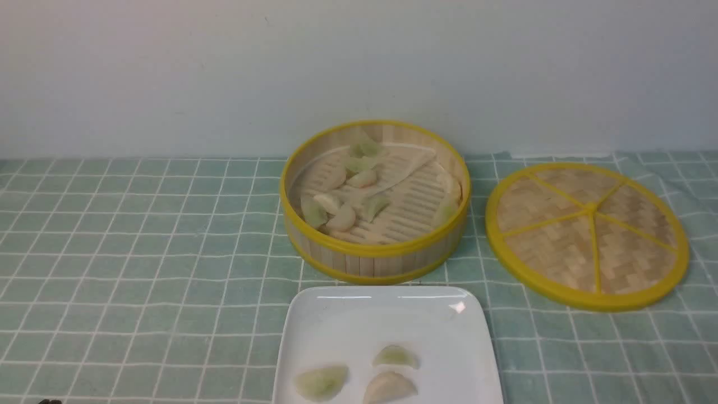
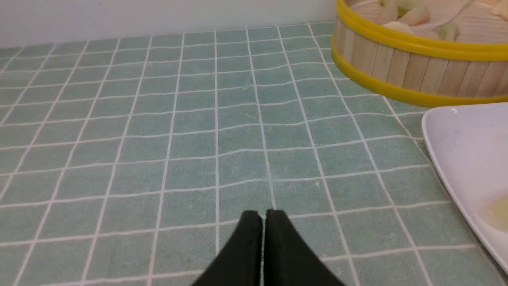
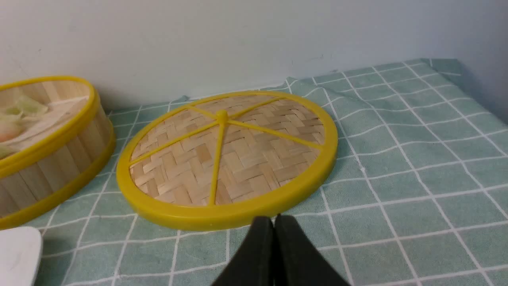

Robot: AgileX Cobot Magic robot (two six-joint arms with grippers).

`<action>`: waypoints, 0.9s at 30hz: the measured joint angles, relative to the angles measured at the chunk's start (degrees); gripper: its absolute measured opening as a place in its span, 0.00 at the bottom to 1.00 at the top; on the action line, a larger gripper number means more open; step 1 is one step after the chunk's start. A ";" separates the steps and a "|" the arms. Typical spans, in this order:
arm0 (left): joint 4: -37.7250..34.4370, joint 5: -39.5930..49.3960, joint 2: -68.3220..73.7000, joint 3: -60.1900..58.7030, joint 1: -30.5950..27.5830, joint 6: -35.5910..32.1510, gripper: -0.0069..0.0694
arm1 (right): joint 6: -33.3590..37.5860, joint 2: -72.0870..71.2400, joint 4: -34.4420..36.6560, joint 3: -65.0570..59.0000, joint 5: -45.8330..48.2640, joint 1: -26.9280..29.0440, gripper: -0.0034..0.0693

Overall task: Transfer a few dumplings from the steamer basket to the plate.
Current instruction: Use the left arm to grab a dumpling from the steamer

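Observation:
The steamer basket stands at the middle back of the table and holds several dumplings, pale green and whitish-pink. In front of it lies the white plate with three dumplings near its front edge. My left gripper is shut and empty, low over the cloth to the left of the plate and basket. My right gripper is shut and empty, just in front of the lid. Neither gripper shows in the front view.
The flat woven lid with yellow spokes lies to the right of the basket, seen also as the lid in the right wrist view. A green checked cloth covers the table. A pale wall rises right behind.

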State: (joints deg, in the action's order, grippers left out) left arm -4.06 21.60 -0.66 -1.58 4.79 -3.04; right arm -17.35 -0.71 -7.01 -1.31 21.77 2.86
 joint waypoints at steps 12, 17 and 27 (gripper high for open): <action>0.00 0.00 0.00 0.00 0.00 0.00 0.08 | 0.00 0.00 0.00 0.00 0.00 0.00 0.03; 0.00 0.00 0.00 0.00 0.00 0.00 0.08 | 0.00 0.00 -0.05 0.00 0.00 0.00 0.03; -4.24 -4.83 0.00 -0.10 0.00 2.60 0.08 | -3.19 0.00 3.89 -0.25 -3.06 -0.25 0.03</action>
State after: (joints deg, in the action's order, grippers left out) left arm -8.29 16.77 -0.66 -1.69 4.79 -0.45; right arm -20.54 -0.71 -3.12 -1.56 18.71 2.61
